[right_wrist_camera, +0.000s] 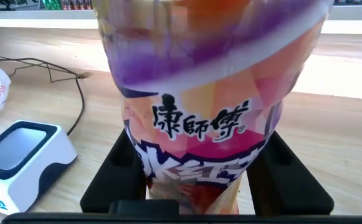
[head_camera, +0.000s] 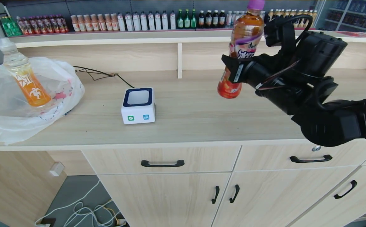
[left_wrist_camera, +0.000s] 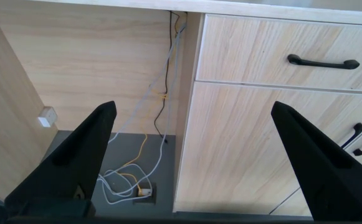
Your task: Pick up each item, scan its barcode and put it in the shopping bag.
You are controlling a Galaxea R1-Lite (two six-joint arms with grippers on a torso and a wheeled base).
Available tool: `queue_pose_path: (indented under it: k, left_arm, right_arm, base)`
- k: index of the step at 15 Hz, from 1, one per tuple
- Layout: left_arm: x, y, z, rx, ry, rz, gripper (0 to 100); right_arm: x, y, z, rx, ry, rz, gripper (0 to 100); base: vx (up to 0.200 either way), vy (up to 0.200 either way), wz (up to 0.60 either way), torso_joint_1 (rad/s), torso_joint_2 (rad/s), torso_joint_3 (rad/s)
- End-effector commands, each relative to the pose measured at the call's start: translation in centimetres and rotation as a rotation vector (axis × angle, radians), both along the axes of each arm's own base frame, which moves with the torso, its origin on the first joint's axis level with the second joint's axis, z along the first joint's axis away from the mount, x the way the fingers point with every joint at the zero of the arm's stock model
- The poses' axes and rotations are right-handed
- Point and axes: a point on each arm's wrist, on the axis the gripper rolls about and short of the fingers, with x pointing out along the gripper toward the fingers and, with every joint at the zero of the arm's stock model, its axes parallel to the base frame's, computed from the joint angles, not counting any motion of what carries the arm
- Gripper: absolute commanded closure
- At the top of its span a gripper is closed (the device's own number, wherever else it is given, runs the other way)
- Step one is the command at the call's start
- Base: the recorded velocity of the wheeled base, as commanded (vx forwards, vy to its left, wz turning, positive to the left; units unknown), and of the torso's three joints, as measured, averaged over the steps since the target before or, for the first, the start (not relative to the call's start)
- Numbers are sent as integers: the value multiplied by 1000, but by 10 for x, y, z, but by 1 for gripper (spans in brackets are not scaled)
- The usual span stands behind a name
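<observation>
Bottle [head_camera: 247, 31] of orange-red drink with a purple cap hung upright above the worktop [head_camera: 195, 116], on the robot's right of the scanner [head_camera: 138, 105] and well apart from it. The right hand [head_camera: 236, 67] was clamped around its lower half. It looked full, so I judged it fairly heavy and top-weighted above the grip. The plastic wall would give a little and the glossy sleeve could slip, so a firm hold low on the body seemed soundest. The sleeve, purple over orange-pink, bore large dark characters and white lettering, which I leave unread; I could not tell where its barcode lay. The shopping bag [head_camera: 0, 107] lay at the worktop's left end with a second bottle [head_camera: 25, 78], also of orange drink, leaning in it. The left hand [left_wrist_camera: 193, 112] hung wide open, holding nothing, below the worktop before the cupboard doors [left_wrist_camera: 243, 143].
</observation>
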Motion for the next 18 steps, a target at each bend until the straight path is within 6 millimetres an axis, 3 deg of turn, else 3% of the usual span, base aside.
queue_pose_path:
  k: [1,3,7,13,18]
  left_arm:
    - [0,0,0,0,0,0,0]
    - [0,0,0,0,0,0,0]
    - [0,0,0,0,0,0,0]
    - [0,0,0,0,0,0,0]
    - [0,0,0,0,0,0,0]
  right_arm:
    - [-31,-14,37,44,-74,9,100]
    - [-46,-22,51,55,-88,15,100]
    - [-65,-31,59,51,-92,44,100]
    - [-106,-47,36,92,-2,95,100]
    - [-114,-50,28,148,5,141,100]
  base:
    - [0,0,0,0,0,0]
    - [0,0,0,0,0,0]
    - [0,0,0,0,0,0]
    - [0,0,0,0,0,0]
    - [0,0,0,0,0,0]
